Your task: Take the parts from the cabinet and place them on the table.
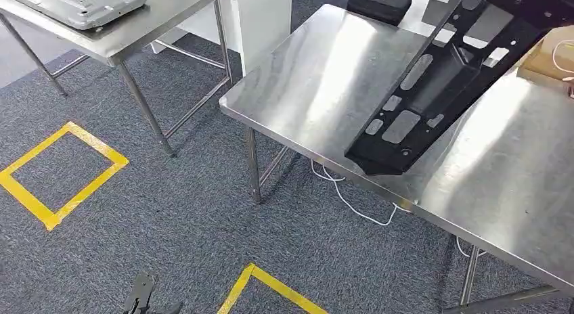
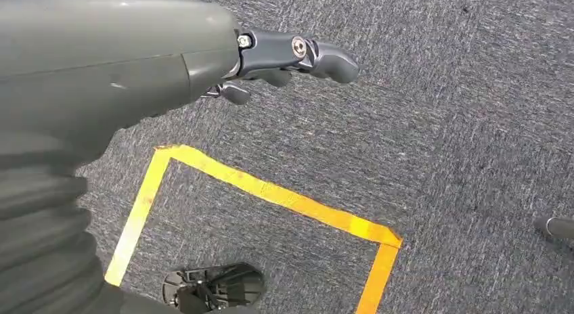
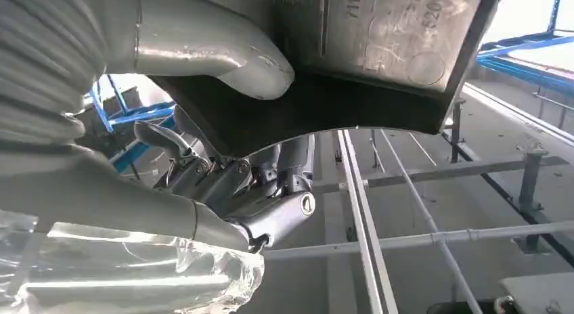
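A: On the right table (image 1: 325,77), where does the part (image 1: 433,84) lie?

B: Slanting from the near edge up toward the far right, its near end over the table edge, its far end raised.

A: Which robot hand has it?

B: The right robot hand (image 3: 223,145) grips it, thumb over one face, fingers (image 3: 271,219) under. The left robot hand (image 2: 284,57) hangs empty, fingers apart, above the carpet (image 2: 440,124), so lowering falls to the right.
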Controlling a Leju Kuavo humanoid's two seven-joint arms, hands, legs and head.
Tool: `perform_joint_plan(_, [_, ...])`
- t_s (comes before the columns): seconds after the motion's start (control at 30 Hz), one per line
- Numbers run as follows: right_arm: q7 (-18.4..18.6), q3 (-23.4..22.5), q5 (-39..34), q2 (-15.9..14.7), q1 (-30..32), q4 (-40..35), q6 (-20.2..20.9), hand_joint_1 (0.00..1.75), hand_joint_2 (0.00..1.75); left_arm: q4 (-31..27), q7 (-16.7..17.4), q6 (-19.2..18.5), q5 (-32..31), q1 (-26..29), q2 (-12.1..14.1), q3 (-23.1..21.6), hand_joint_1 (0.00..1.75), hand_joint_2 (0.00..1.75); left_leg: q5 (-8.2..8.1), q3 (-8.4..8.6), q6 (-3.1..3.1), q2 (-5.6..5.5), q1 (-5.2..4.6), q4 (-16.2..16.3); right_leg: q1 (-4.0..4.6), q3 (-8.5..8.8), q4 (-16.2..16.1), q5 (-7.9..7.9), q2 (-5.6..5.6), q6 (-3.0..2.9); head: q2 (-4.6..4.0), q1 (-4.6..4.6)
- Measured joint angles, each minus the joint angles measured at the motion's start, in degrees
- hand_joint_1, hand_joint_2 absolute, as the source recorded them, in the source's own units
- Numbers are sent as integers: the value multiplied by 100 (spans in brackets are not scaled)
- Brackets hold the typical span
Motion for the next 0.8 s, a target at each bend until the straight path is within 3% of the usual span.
perform_joint_plan(0.13, [0,50,22,31,-49,37,13,175,175,2,0,2,35,0,2,2,0,175,6,-7,38,2,-23,2,-49,1,-13,13,5,38,0,0])
perform_joint_plan(0.2, [0,59,24,22,-114,55,17,175,175,0,-7,2,44,-2,-2,2,0,175,45,43,87,49,4,-78,1,-11,-53,27,70,106,0,2])
perform_joint_plan(0.23, [0,59,24,20,-125,59,22,175,175,0,-15,4,46,-2,-9,4,0,175,89,87,129,103,45,-151,-52,-81,55,-27,-61,102,0,-4])
perform_joint_plan(0.27, [4,70,24,20,-169,74,44,175,175,0,-17,13,50,-2,-2,7,0,175,94,93,154,124,52,-169,-38,-193,285,-151,-161,96,0,44])
perform_joint_plan(0.33, [4,92,15,26,-210,94,61,175,175,2,-17,17,52,7,-7,7,0,175,88,95,157,220,58,-168,-64,-648,1170,-510,-197,96,0,48])
perform_joint_plan(0.37, [9,107,4,26,-204,109,81,175,175,2,-17,20,52,9,-15,7,0,175,81,90,152,267,58,-165,-75,-858,1575,-625,-199,120,0,48])
perform_joint_plan(0.4, [11,116,-2,26,-189,124,98,175,175,4,-17,20,57,14,-15,9,0,175,71,94,139,317,61,-164,-100,-962,1758,-638,-207,163,0,50])
perform_joint_plan(0.43, [11,116,-20,26,-181,140,101,175,175,4,-17,20,59,16,-15,9,0,175,57,96,117,378,76,-161,-139,-916,1627,-559,-229,225,0,44])
perform_joint_plan(0.47, [11,116,-28,26,-186,151,101,175,175,4,-18,20,57,17,-17,11,0,175,40,106,88,432,105,-156,-174,-713,1230,-383,-274,314,0,46])
perform_joint_plan(0.5, [11,116,-33,26,-191,155,101,175,175,4,-17,20,59,20,-20,13,0,175,15,130,46,495,136,-153,-206,-406,652,-162,-381,413,0,44])
perform_joint_plan(0.53, [11,116,-46,24,-191,157,101,175,175,4,-17,20,57,21,-17,13,0,175,-19,160,-14,532,141,-141,-240,-113,133,20,-641,498,0,59])
perform_joint_plan(0.57, [15,120,-57,29,-197,173,101,175,175,2,-17,22,57,28,22,13,0,175,-59,184,-78,586,70,-130,-163,-16,25,5,-824,479,0,94])
perform_joint_plan(0.6, [13,138,-61,44,-204,175,103,175,175,6,-22,22,52,28,-9,11,0,175,-63,205,-112,622,88,-123,-118,-11,5,23,-672,348,0,66])
perform_joint_plan(0.63, [22,133,-61,6,-195,188,103,175,175,9,-22,22,52,30,-7,11,0,175,-68,237,-128,678,62,-139,-119,-38,18,10,-616,261,0,50])
perform_joint_plan(0.7, [17,133,-66,-31,-185,197,103,175,175,6,-17,20,48,24,-9,11,0,175,-91,278,-159,822,93,-161,-121,-56,30,17,-460,156,0,35])
perform_joint_plan(0.73, [17,125,-81,-44,-175,190,98,175,175,4,-17,20,46,10,-7,11,0,175,-174,260,-208,686,141,-108,-219,-27,18,10,-394,77,0,37])
perform_joint_plan(0.77, [17,114,-88,-57,-191,188,98,175,175,4,-15,20,41,11,-7,9,0,175,-308,190,-201,455,155,90,-202,-26,18,11,-332,32,0,28])
perform_joint_plan(0.8, [17,114,-94,-50,-190,188,98,175,175,6,-11,20,41,18,-9,9,0,175,-524,0,-193,290,153,498,-184,-20,19,11,-272,-47,0,11])
